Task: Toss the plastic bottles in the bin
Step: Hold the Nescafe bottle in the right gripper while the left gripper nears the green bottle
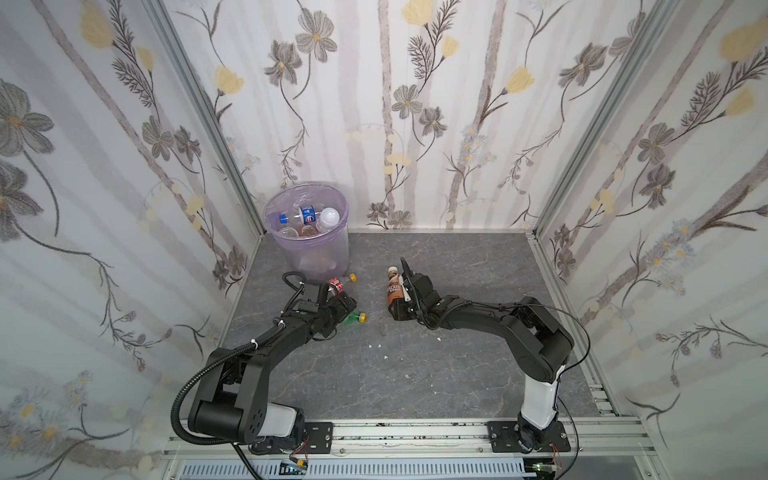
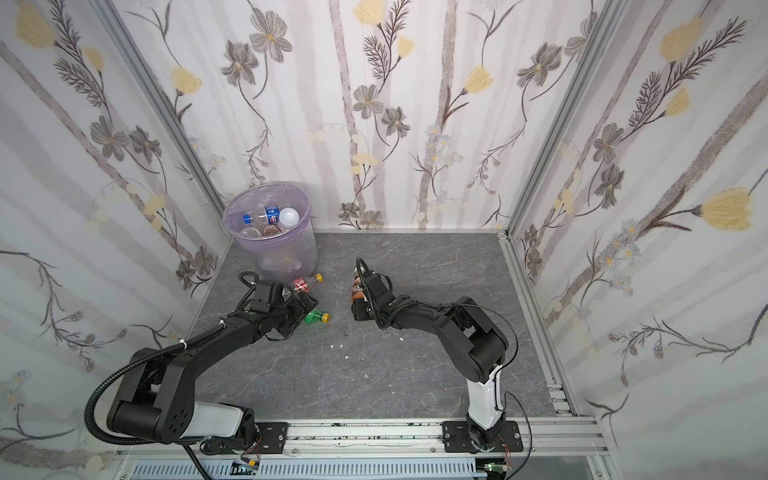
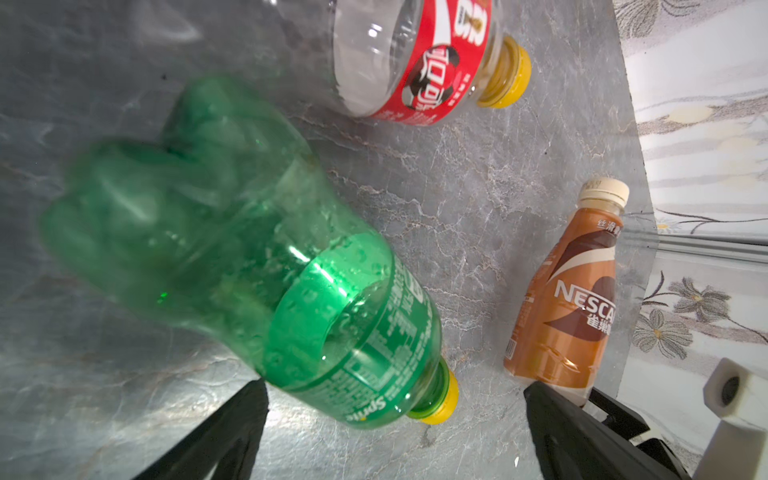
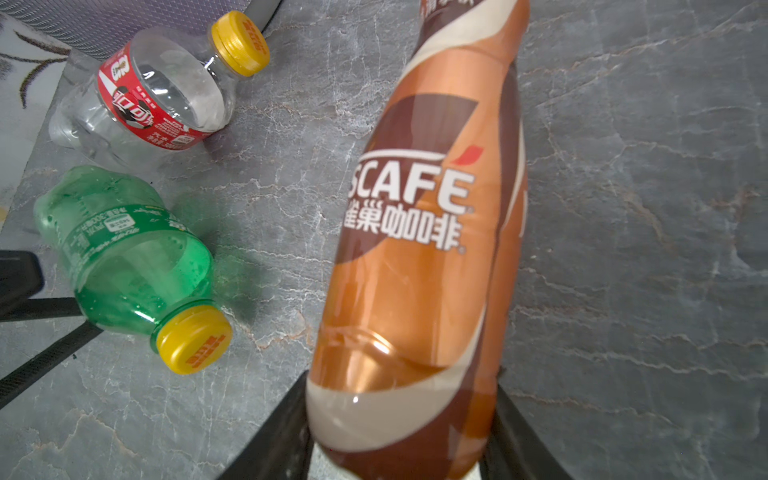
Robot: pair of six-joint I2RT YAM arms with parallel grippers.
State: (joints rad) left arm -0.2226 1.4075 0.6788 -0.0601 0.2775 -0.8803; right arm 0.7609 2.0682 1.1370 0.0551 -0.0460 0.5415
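Note:
The bin [image 1: 332,253] [image 2: 303,253], lilac-lined, stands at the back left and holds several plastic bottles. On the grey floor before it lie a clear red-labelled bottle [image 1: 338,284] [image 3: 415,62] [image 4: 158,104] and a green bottle [image 1: 354,317] [image 2: 318,317] [image 3: 249,249] [image 4: 129,257], both yellow-capped. My left gripper [image 1: 347,309] [image 3: 395,386] is open, its fingers [image 3: 232,432] spread wide on either side of the green bottle's neck end. My right gripper [image 1: 394,306] [image 4: 399,419] is shut on the base of a brown coffee-labelled bottle [image 1: 393,286] [image 2: 357,289] [image 3: 569,299] [image 4: 428,208], cap pointing toward the back wall.
Flowered walls enclose the floor on three sides, with the bin tight in the back left corner. A few small white scraps [image 1: 374,345] lie mid-floor. Both arm bases sit on the front rail [image 1: 415,432].

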